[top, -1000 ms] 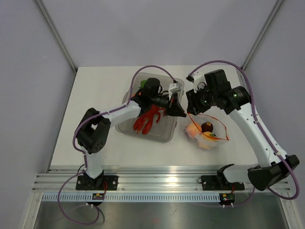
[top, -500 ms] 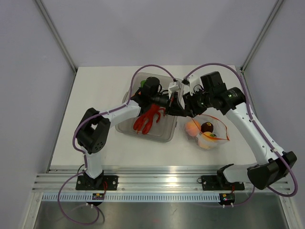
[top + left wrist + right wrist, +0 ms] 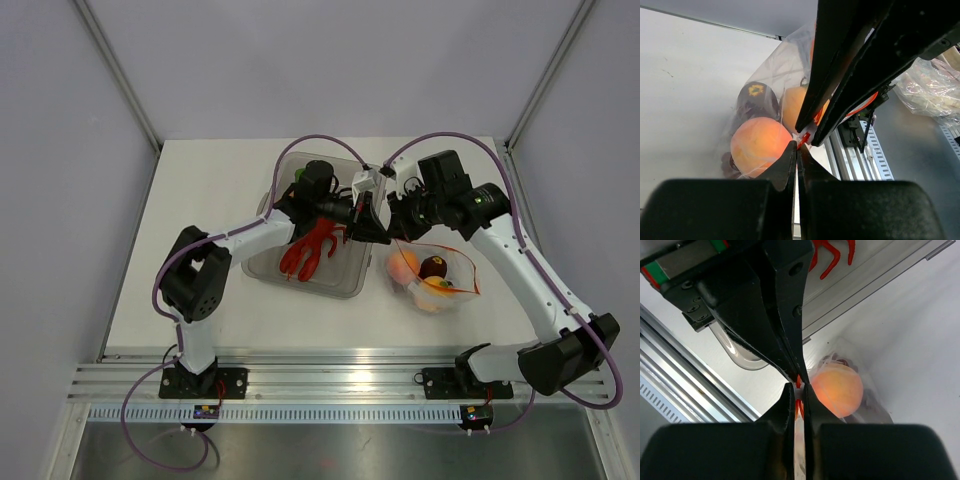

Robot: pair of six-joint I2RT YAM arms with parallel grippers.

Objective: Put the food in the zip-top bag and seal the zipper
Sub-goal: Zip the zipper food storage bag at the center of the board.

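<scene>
Left claw (image 3: pixel 797 149), right claw (image 3: pixel 799 391), one pinched zipper (image 3: pixel 864 103), one peach (image 3: pixel 760 150), one lobster (image 3: pixel 310 250)

Red-orange zipper (image 3: pixel 804 139) of zip-top bag (image 3: pixel 772 65), mostly hidden between left gripper (image 3: pixel 797 150) and right gripper (image 3: pixel 810 131) fingers, dark piece (image 3: pixel 731 162) inside bag under peach (image 3: pixel 760 150), unidentifiable, lobster (image 3: pixel 832 259) beyond bag, cut by frame edge.

The tray (image 3: pixel 352 286) sits mid-table (image 3: pixel 200 300), towards the far edge. In it, the lobster (image 3: pixel 310 250) lies in the middle and the pepper (image 3: pixel 299 176) in the far left corner. The bag (image 3: pixel 466 272) lies just right of the tray. Inside it, the peach (image 3: pixel 404 265) is left, the plum (image 3: pixel 434 266) right of it, and the orange (image 3: pixel 437 290) in front of both. The left gripper (image 3: pixel 797 150) and right gripper (image 3: pixel 799 390) meet tip to tip at the bag's far left corner, above the gap beside the tray.
</scene>
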